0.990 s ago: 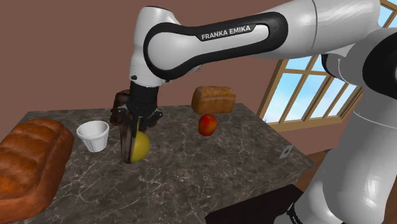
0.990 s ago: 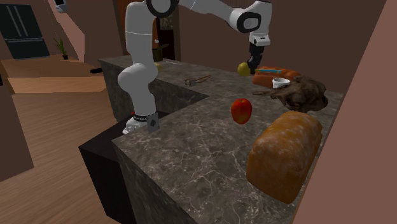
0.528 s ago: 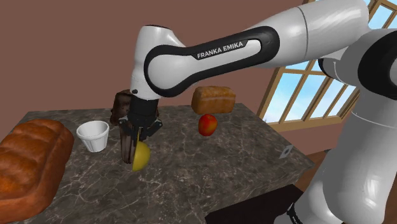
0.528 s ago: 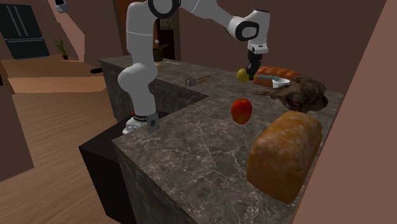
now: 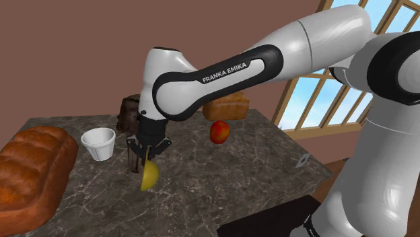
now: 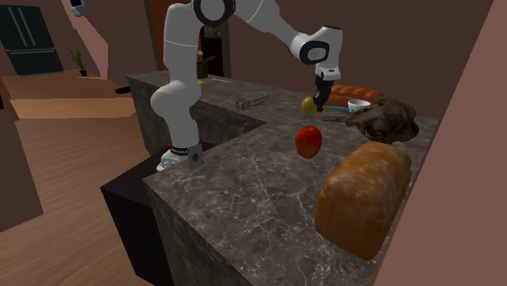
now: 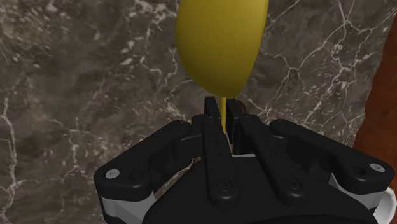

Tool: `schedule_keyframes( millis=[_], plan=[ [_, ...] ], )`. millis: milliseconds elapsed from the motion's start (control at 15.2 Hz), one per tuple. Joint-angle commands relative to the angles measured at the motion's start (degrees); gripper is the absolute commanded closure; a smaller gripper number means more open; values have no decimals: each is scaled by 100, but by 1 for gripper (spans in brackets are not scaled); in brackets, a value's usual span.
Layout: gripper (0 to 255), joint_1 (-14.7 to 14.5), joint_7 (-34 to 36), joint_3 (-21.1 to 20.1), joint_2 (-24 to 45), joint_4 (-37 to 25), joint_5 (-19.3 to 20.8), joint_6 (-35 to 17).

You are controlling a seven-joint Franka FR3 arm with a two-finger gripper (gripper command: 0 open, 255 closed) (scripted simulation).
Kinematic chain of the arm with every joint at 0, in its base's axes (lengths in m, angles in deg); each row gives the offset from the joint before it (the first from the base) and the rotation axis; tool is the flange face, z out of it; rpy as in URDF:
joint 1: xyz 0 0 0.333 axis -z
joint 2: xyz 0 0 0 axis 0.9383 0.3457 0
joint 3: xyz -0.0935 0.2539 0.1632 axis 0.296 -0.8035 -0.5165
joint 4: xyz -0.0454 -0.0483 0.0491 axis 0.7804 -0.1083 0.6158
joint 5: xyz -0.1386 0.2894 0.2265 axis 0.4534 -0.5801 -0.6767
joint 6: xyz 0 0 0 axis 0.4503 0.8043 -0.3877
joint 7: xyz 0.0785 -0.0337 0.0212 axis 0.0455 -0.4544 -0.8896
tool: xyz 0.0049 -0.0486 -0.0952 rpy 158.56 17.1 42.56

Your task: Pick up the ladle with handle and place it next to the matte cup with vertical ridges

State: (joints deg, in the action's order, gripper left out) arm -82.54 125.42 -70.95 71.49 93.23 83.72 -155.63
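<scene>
The gripper (image 5: 143, 156) was closed on the thin handle of the yellow ladle (image 5: 149, 176). In the wrist view the two black fingers (image 7: 213, 124) pressed the handle from both sides, and the bowl of the ladle (image 7: 219, 44) hung beyond the fingertips over the dark marble counter (image 7: 70, 95). I think the grip sat so near the bowl because a short hold lets the ladle swing less during carrying.

In the shoulder view the ladle hung low over the counter (image 5: 229, 182), near the white cup (image 5: 99, 143) with ridges, on the cup's right in that view. Whether the bowl touched the stone I could not tell. The arm pointed almost straight down, probably so that the ladle could be lowered without pushing the cup.

A big loaf of bread (image 5: 30, 172) lay on the other side of the cup, so the free place for the ladle seemed to be on the side where it hung. A red apple (image 5: 219, 132) and a second loaf (image 5: 227, 104) lay further back, well apart from the gripper.

In the second exterior view the ladle (image 6: 309, 104) and the gripper (image 6: 320, 101) were close to the cup (image 6: 356, 106). In my judgement the carrying was almost finished, and the remaining step was to lower the ladle and open the fingers
</scene>
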Motion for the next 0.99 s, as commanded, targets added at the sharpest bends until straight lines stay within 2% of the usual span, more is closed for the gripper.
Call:
schedule_keyframes(
  millis=[0, 462, 924],
  plan=[
    [255, -15, 10, 6, 75, 58, 30, -131],
    [255, -59, 28, 44, 346, 255, 135, -582],
    [255, -60, 28, 45, 346, 255, 135, -582]
  ],
)
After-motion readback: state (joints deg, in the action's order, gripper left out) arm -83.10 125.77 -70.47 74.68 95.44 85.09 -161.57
